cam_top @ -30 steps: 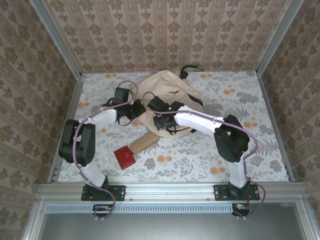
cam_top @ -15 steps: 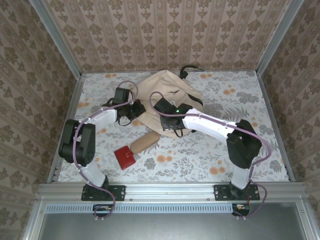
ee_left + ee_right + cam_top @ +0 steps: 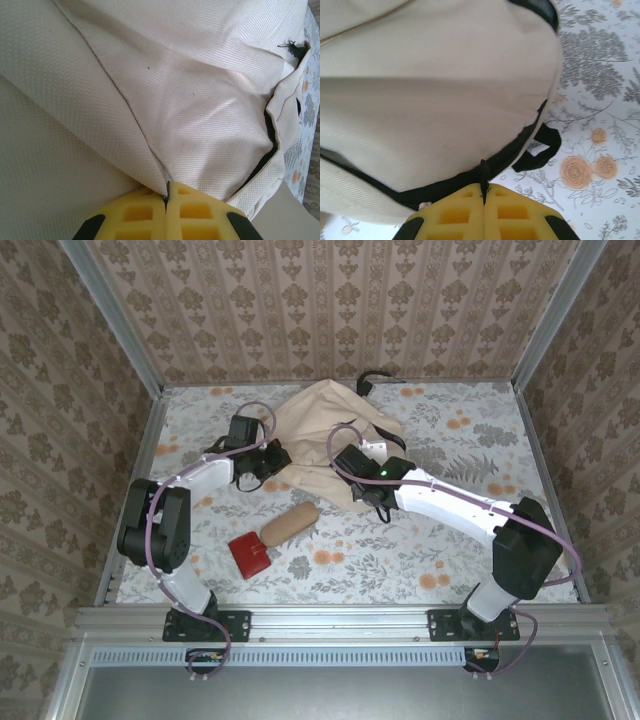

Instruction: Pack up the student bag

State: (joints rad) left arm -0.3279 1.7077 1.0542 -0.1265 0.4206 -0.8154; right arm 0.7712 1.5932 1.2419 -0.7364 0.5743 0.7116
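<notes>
Student bag point(image 3: 318, 430), a large cream soft-fabric backpack, is seen toward the far middle of the floral-patterned table point(image 3: 450, 530). A fabric fold is pinched in the closed left gripper point(image 3: 166, 192), and a dark zipper-line tab in the closed right gripper point(image 3: 483, 187). Under uneven pulling, either thin pinch could be lost.

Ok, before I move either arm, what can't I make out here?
- Inside of the student bag: top view, its own fabric covers it; left wrist view, a dark slit.
- What the right fingers pinch: right wrist view, thin dark tab at the zipper edge, too small to name.
- Left fingers, top view: tips hidden under the wrist.
- Red item, top view: too small to identify.
</notes>
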